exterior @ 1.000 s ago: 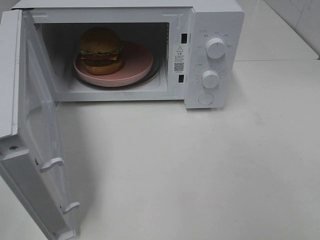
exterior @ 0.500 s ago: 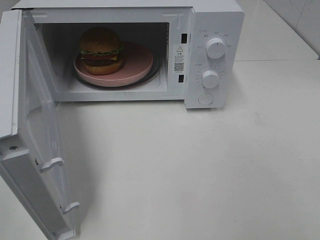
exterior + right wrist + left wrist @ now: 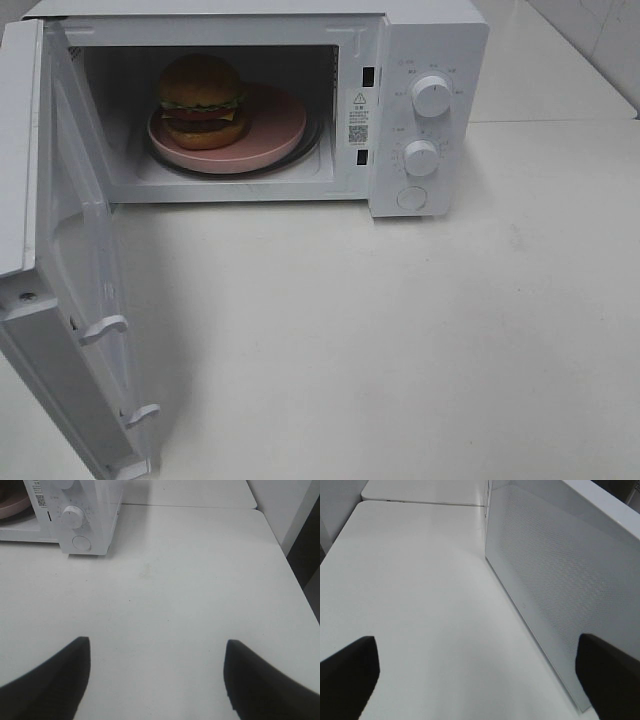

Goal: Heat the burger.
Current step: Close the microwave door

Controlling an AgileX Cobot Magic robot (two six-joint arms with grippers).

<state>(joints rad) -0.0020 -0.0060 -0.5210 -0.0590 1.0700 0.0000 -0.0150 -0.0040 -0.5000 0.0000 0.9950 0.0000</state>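
The burger (image 3: 201, 100), with a glossy brown bun, lettuce, tomato, cheese and patty, sits on a pink plate (image 3: 275, 125) inside the open white microwave (image 3: 430, 40). The microwave door (image 3: 70, 280) is swung wide to the left. Neither arm appears in the exterior high view. My left gripper (image 3: 477, 680) is open over bare table, beside the outer face of the door (image 3: 560, 595). In the right wrist view my right gripper (image 3: 155, 680) is open and empty above the table, well in front of the microwave's control panel (image 3: 75, 517). An edge of the pink plate (image 3: 12, 507) shows there.
The control panel carries two round knobs (image 3: 431, 95) (image 3: 421, 157) and a round door button (image 3: 411, 197). A white table (image 3: 400, 340) spreads in front of the microwave. A second table section (image 3: 425, 490) adjoins behind, and the table's edge (image 3: 295, 575) runs along the right.
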